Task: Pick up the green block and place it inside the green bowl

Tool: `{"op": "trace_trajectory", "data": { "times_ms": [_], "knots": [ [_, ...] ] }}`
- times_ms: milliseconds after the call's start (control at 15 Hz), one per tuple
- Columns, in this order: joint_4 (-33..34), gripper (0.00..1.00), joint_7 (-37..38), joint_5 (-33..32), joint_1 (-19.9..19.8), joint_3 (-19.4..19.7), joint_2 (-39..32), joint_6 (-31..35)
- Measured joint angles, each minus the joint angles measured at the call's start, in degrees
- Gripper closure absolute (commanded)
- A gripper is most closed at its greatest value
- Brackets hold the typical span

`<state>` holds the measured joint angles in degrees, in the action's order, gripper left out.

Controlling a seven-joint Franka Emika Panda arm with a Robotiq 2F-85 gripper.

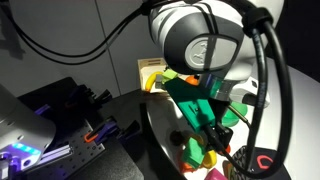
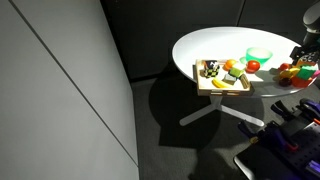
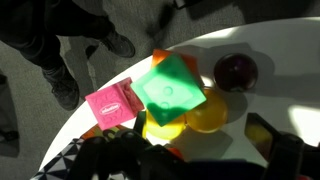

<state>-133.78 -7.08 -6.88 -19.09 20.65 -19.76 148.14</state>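
Green block (image 3: 170,90), pink block (image 3: 112,105), maroon fruit (image 3: 236,72), white table (image 3: 285,45), green bowl (image 2: 259,56) (pale, bright)

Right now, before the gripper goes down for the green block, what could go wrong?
The green block is crowded by yellow pieces and a pink block; a closing grasp may catch a neighbour or slip. The pile sits near the edge of the table, so a pushed piece might fall off.

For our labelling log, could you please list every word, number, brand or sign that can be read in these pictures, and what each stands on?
No text can be read anywhere in these views.
pink block: faint raised marks on its top face, too blurred to read.
green block: a faint raised mark, unreadable.
red curved sign: on a black device in an exterior view, no letters legible.
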Motion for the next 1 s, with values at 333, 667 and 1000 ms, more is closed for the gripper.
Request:
{"op": "trace_trajectory", "data": {
  "times_ms": [333, 667, 1000],
  "knots": [
    [-0.1, 0.0, -4.1, -0.58, -0.74, 0.07, -0.76, 0.0],
    [-0.33, 0.0, -8.95, -0.58, -1.55, -0.01, -1.65, 0.42],
    [-0.35, 0.0, -11.48, -0.62, -2.23, -0.01, -2.5, 1.25]
  ]
}}
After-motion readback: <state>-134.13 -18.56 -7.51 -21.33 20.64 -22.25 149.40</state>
